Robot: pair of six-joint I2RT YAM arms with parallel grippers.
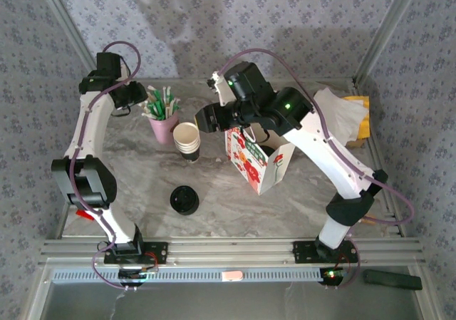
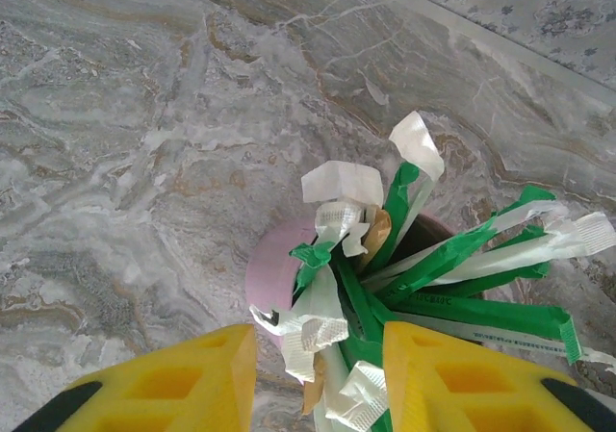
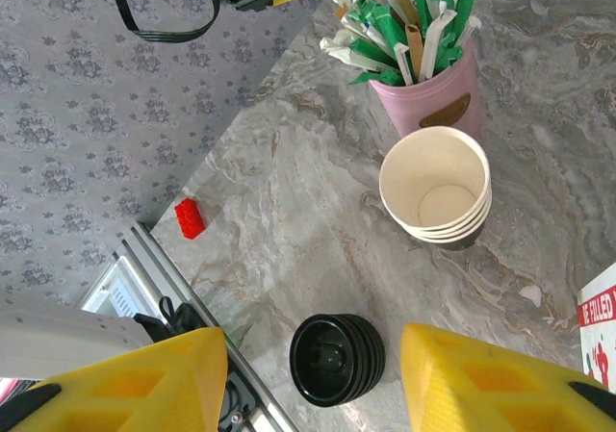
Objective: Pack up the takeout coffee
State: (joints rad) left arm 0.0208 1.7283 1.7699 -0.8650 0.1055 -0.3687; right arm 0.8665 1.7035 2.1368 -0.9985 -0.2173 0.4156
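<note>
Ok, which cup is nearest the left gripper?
The pink cup, stuffed with green-and-white wrapped straws, just ahead of the left gripper. The beige stack beside it is empty.

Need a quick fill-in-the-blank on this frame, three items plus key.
1. The left gripper hovers open over a ___ cup of straws.
2. The lids are ___ in colour.
3. The cup stack stands between the straw cup and the floral ___.
Missing words: pink; black; bag.
</note>
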